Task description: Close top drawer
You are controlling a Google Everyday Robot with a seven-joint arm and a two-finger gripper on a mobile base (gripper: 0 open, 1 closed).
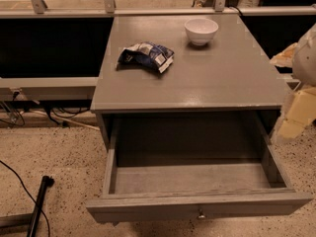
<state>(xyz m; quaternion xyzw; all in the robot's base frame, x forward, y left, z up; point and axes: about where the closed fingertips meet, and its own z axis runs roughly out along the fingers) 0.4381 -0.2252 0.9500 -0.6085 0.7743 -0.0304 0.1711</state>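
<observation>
Top drawer [197, 205] pulled far out under table [222, 83]; 1 knob [201, 214] at front centre. On top: 1 crumpled bag [146, 56], 1 white bowl [201, 31]. Gripper [295, 118], likely the cream blocks at the right edge beside the drawer; its grip state can't be told.

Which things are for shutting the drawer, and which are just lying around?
For the job: top drawer, pulled out; its knob; the gripper, at the right edge beside the drawer's right side.
Just lying about: white bowl and crumpled bag on the tabletop; black rod on the floor, left.
</observation>
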